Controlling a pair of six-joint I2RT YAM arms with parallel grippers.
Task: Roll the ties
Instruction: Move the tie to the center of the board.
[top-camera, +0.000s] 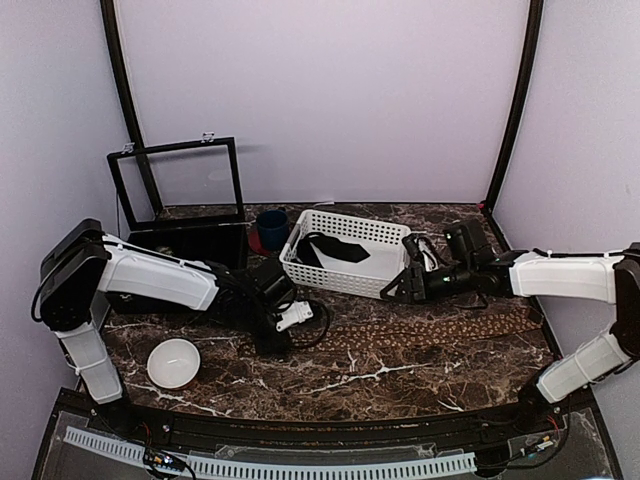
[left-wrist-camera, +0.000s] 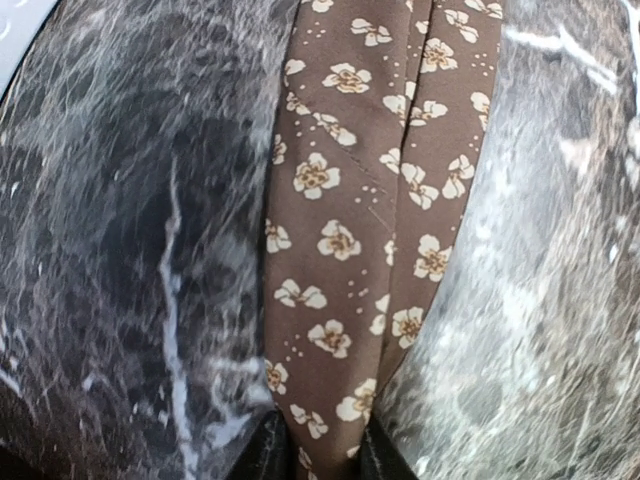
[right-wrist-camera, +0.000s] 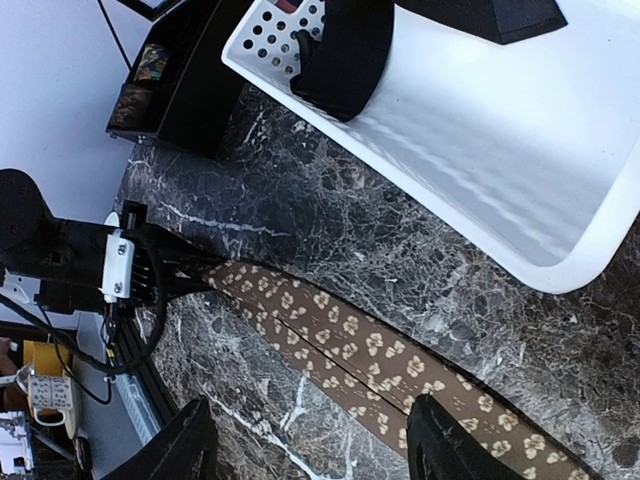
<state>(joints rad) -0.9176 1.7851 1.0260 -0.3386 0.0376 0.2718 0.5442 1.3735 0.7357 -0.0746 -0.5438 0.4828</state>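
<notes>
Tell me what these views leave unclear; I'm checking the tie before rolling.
The tie's right end: right wrist view, cut off by the bottom edge; top view, lost against the dark table.
Left end effector's grip: left wrist view, fingertips cut off by the lower edge.
Dark item in the basket: top view, too small; right wrist view, cropped at top.

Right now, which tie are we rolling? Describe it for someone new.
On the marble table, look just in front of the white basket. A long brown tie with cream flowers lies flat there; unlike the black cloth in the basket, it is patterned.
</notes>
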